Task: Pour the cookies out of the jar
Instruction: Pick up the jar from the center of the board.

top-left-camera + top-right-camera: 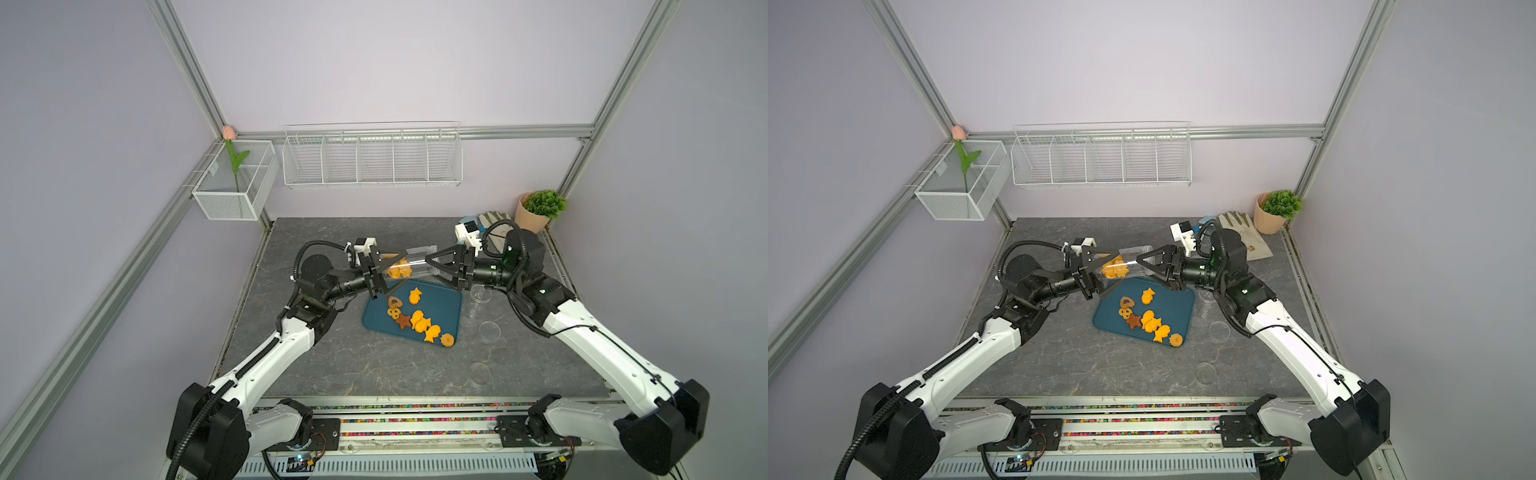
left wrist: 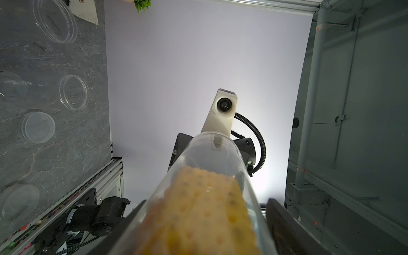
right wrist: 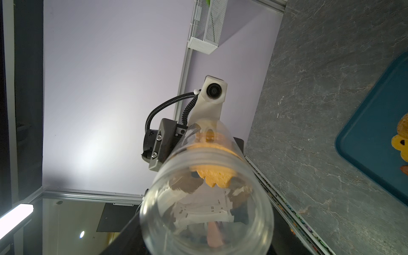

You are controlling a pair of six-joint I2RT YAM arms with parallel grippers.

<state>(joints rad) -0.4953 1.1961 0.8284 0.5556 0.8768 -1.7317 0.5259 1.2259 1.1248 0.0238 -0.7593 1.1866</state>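
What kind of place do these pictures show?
Probably a robot test booth: aluminium frame posts and plain lilac walls enclose a grey stone-look tabletop, and two white robot arms stand on a rail at its front edge.

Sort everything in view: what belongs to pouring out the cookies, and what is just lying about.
Job in hand: jar, cookies, tray, left gripper, right gripper.

Lying about: clear dishes, gloves, potted plant, wire rack, mesh basket, tulip.
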